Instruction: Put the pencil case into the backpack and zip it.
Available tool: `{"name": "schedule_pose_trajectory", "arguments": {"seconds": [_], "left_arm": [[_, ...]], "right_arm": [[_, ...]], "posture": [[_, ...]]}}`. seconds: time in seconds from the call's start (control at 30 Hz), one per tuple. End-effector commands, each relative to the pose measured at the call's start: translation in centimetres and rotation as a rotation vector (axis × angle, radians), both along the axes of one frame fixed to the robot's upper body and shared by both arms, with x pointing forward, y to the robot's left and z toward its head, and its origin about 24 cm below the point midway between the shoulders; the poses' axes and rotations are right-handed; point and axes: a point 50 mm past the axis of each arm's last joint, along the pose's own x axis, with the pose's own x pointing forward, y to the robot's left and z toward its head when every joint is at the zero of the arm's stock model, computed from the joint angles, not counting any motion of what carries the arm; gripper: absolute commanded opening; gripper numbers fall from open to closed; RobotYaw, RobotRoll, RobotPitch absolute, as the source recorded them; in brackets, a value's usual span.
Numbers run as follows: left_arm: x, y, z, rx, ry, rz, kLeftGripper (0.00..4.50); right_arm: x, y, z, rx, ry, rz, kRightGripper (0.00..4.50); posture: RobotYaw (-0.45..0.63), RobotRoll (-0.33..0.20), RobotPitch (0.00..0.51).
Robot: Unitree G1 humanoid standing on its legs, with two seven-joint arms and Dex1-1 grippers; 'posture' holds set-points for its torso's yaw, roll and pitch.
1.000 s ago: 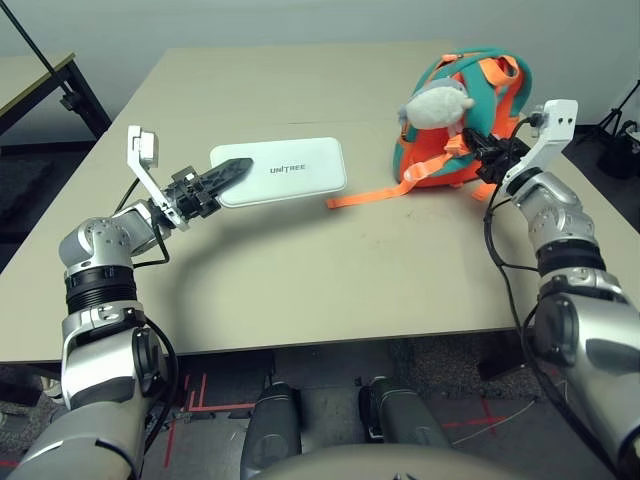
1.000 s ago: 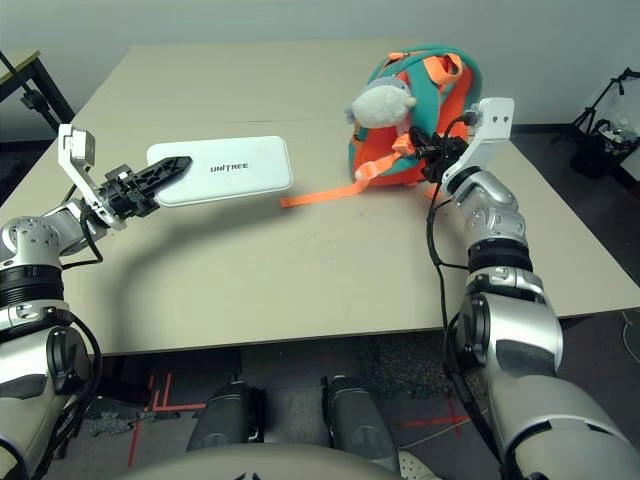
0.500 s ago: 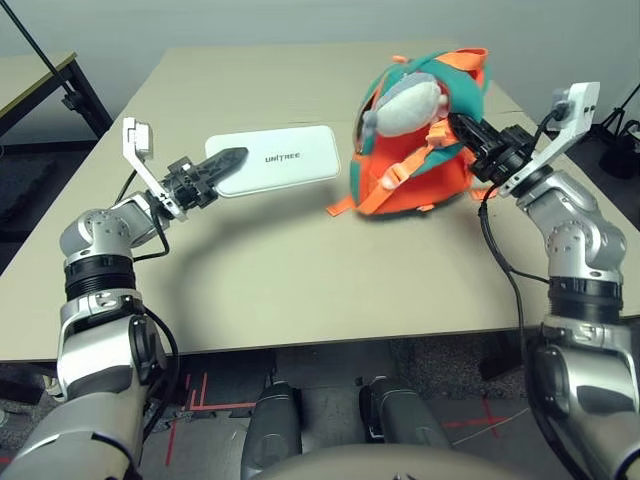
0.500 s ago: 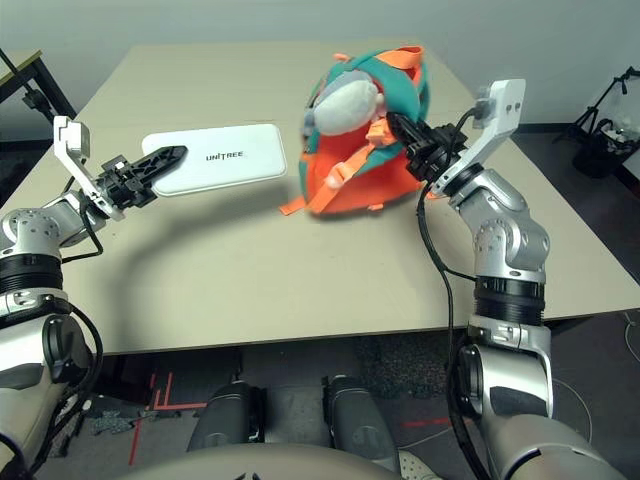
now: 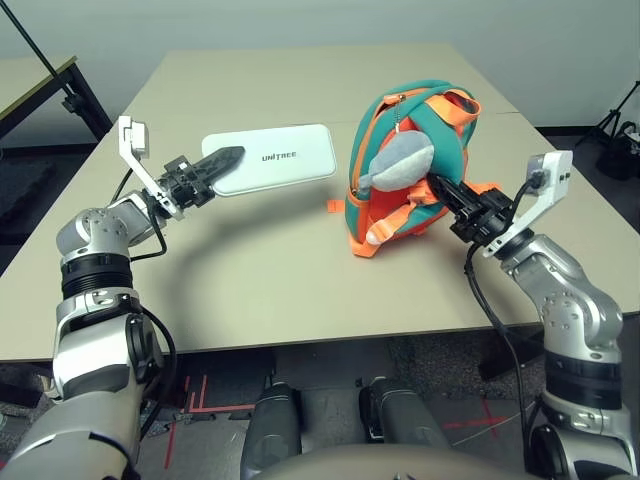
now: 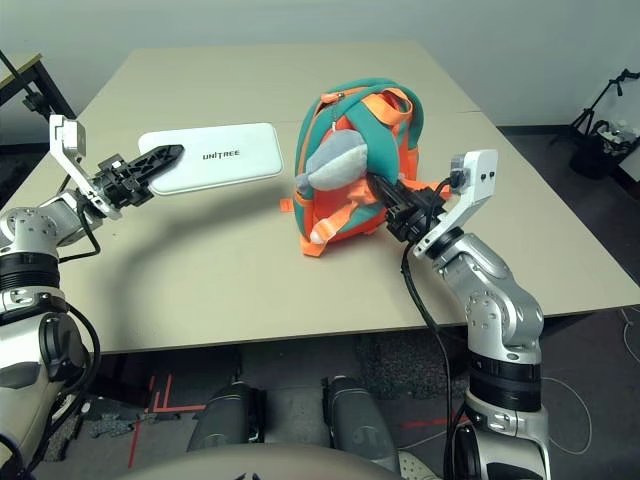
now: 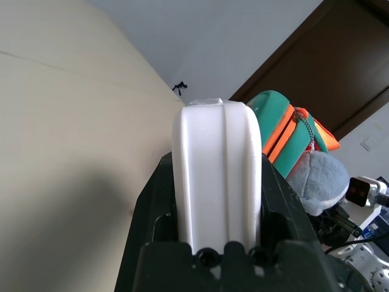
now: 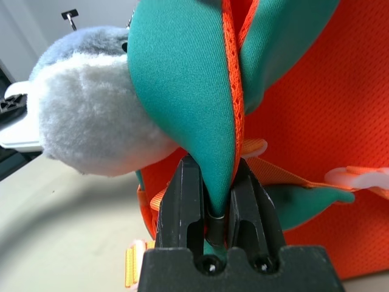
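A beige table (image 5: 250, 290) fills the scene, a black stand (image 5: 50, 75) beyond its far-right corner.

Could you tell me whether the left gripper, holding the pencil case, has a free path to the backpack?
Probably yes: bare table lies between the left gripper with the pencil case and the backpack, held upright by the right gripper.

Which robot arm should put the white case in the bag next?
The left arm, probably. Its left claw already grips the pencil case. The right claw is busy pinching a teal strap of the backpack, holding it upright beside the case.
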Motion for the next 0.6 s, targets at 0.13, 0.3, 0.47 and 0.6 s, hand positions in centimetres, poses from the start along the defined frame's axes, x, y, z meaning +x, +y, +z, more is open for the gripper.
{"name": "schedule_pose_trajectory", "arguments": {"seconds": [0.13,0.3,0.47,0.6], "left_arm": [[-1.2,0.4,3.9,0.062,-0.145,-0.067,1.41],[-2.5,-0.5,6.2,0.121,-0.228,-0.137,1.41],[-3.1,-2.4,7.1,0.195,-0.279,-0.216,1.41],[-2.8,-3.3,6.8,0.272,-0.285,-0.231,1.41]], "right_arm": [[-0.5,0.9,-1.3,-0.046,0.083,0.054,0.16],[-0.5,0.9,-1.7,-0.056,0.107,0.066,0.16],[-0.3,0.9,-2.2,-0.066,0.119,0.077,0.16],[-0.3,1.1,-2.1,-0.061,0.108,0.091,0.14]], "posture": [[-0.15,0.000,0.024],[-0.13,0.000,0.021],[-0.12,0.000,0.018],[-0.12,0.000,0.018]]}}
